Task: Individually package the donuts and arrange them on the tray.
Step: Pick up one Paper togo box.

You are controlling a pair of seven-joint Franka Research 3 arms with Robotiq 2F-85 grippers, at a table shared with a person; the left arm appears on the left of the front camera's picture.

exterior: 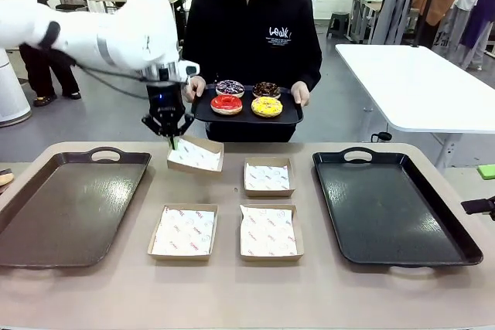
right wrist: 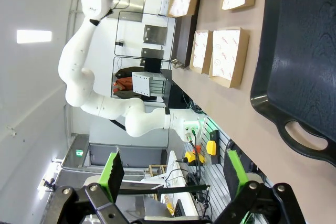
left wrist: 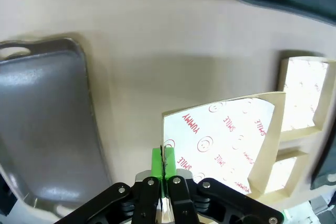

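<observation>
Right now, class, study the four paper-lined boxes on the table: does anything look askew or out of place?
Yes. The far-left box is askew: the left jaws, shut on its left edge, hold that side tilted up off the table. The other three boxes lie flat.

Four glazed donuts (exterior: 227, 103) flat, two-by-two, on tray (exterior: 247, 118) person holds.

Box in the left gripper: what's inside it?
Only a printed paper liner shows inside the box. The left gripper, shut on its left rim, covers a bit of that edge.
</observation>
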